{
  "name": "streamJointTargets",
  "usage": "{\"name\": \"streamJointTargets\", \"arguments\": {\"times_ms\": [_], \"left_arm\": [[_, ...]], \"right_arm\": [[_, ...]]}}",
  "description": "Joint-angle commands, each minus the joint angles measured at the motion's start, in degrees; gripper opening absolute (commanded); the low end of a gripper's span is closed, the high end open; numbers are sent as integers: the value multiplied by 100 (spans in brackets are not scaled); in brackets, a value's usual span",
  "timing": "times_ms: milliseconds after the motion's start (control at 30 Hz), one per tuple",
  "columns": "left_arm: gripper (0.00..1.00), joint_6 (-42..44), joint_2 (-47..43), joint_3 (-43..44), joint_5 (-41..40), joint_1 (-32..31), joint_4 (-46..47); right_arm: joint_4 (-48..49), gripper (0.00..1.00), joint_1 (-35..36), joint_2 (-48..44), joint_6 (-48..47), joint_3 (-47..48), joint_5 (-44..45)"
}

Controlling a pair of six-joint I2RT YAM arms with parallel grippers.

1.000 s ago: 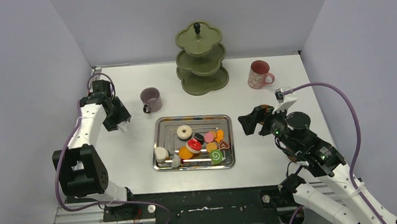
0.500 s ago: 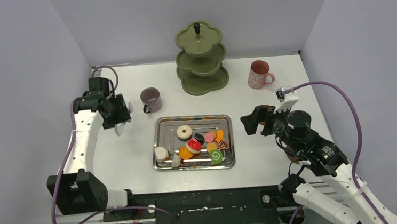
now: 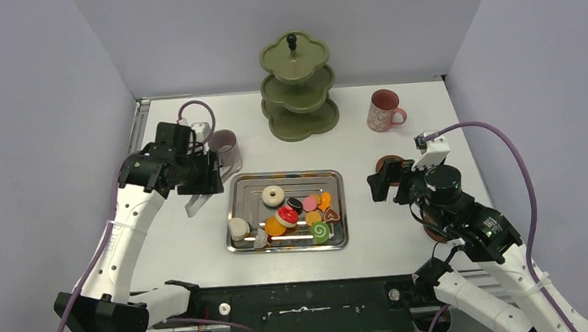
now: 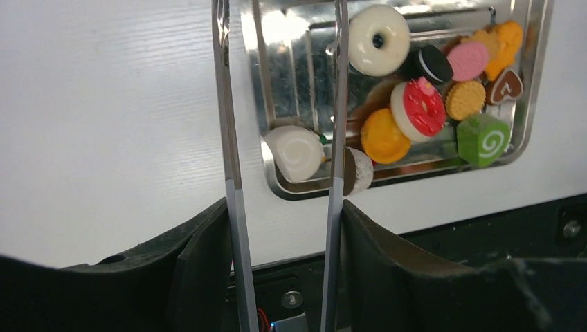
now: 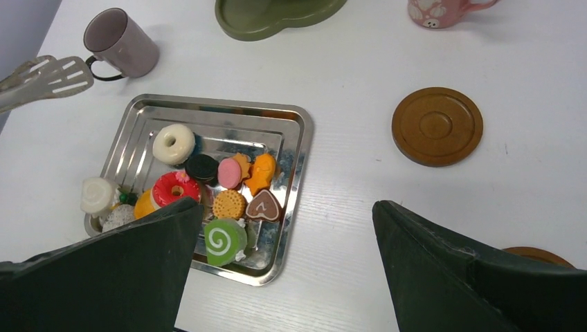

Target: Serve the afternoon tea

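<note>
White table [image 3: 194,245]: my left gripper [image 3: 206,179], clamping the tongs [image 3: 193,203], had swung to the tray [image 3: 285,174]; right gripper [image 3: 386,182] gaped empty; sweets [image 3: 288,215] unserved.

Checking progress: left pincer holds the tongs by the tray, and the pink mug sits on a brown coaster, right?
No: the pink mug stands on the table itself, apart from the nearby bare brown coaster, as the right wrist view shows. The left pincer does hold the tongs by the tray.
</note>
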Motion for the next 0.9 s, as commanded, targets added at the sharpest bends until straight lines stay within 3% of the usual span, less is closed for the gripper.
{"name": "streamJointTargets", "arguments": {"times_ms": [0,300,867], "left_arm": [[50,135,-181,56,182,-742,-47],[50,-7,28,-103,-168,-1856,168],[51,56,972,-208,-511,-2424,556]], "right_arm": [[-110,100,-32,-99,134,316,396],[-113,100,-32,-78,344,339,311],[-155,100,-32,-5,362,262,324]]}}
